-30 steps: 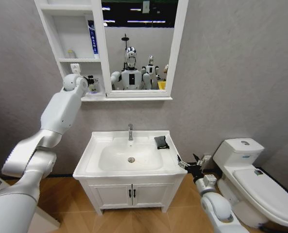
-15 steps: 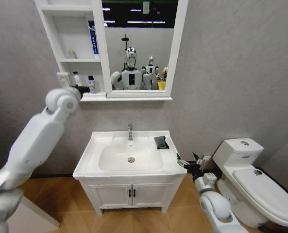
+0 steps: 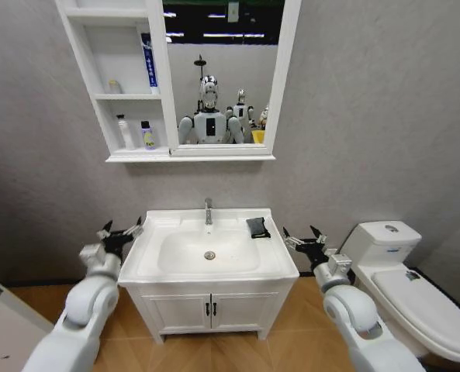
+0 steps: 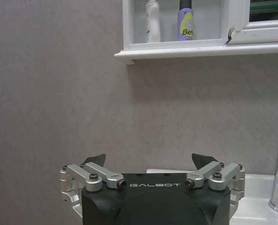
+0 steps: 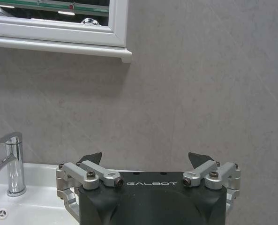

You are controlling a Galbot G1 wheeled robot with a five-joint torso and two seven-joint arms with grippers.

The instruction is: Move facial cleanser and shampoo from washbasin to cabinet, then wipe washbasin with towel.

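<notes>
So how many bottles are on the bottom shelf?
2, both on the bottom shelf of the cabinet: a white bottle and, beside it nearer the mirror, a purple bottle. None looks hidden there.

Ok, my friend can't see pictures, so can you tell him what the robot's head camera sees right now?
A white washbasin with a chrome tap has a dark towel on its right rim, with the left gripper and right gripper held open at either side. Above, two bottles stand on the cabinet lowest shelf beside its mirror.
</notes>
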